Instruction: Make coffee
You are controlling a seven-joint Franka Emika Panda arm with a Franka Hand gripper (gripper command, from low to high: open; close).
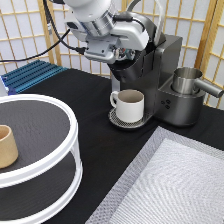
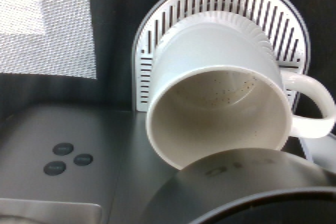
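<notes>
Mug (image 1: 131, 105) stands empty on the drip tray (image 1: 116, 119) of the coffee machine (image 1: 165, 80), set under the brew head to catch the pour; the wrist view (image 2: 225, 115) shows it dry inside, speckled. End effector (image 1: 121, 54) hangs over the machine's top, at the pod chamber; whether it is clenched or released cannot be told. Coffee pod cannot be made out in either view, so its look cannot be reported. Tan cup (image 1: 7, 146) sits on the white tiered stand (image 1: 60, 165) on the counter (image 1: 95, 135), well apart
</notes>
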